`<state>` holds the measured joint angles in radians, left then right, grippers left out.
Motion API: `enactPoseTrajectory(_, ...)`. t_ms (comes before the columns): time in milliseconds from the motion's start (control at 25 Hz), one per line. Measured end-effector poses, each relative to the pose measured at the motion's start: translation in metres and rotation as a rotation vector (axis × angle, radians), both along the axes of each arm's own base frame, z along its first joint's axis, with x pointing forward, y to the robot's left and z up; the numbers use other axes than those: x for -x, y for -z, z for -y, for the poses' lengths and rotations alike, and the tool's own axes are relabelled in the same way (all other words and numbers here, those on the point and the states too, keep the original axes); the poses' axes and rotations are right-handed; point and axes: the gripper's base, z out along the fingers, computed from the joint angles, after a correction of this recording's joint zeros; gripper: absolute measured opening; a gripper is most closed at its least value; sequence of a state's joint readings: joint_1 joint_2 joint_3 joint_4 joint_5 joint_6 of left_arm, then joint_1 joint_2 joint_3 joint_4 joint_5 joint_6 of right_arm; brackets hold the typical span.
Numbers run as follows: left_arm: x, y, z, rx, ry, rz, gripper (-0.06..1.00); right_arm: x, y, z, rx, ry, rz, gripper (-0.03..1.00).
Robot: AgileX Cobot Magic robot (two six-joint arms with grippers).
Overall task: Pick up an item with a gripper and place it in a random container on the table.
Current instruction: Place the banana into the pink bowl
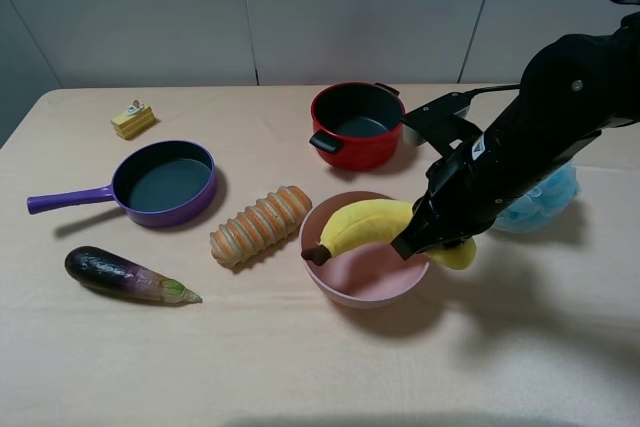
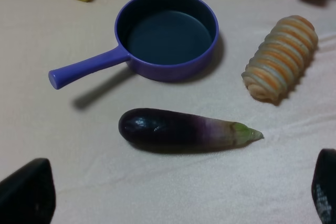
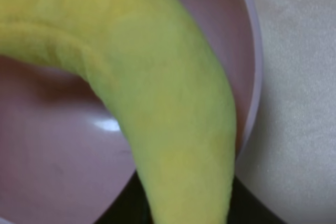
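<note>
Right fingers (image 1: 412, 239) clamped on banana (image 1: 365, 222), which spans bowl (image 1: 362, 287); left fingers (image 2: 26, 195) spread, empty

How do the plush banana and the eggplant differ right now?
The banana is yellow and curved; the eggplant is dark purple and nearly straight. The banana spans the pink bowl, held by the right gripper; the eggplant lies free on the table. Both are elongated food shapes.
</note>
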<state>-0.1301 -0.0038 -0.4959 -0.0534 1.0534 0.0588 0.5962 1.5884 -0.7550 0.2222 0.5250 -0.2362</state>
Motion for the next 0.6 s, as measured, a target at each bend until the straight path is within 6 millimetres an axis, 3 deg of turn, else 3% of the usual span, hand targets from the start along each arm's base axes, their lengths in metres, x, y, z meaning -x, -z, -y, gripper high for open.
enactPoseTrajectory(600,0.0000,0.0000,0.0000,0.000,0.000,0.000,0.99,0.0001,0.0000,0.0000,-0.012,0.057,-0.017,0.14)
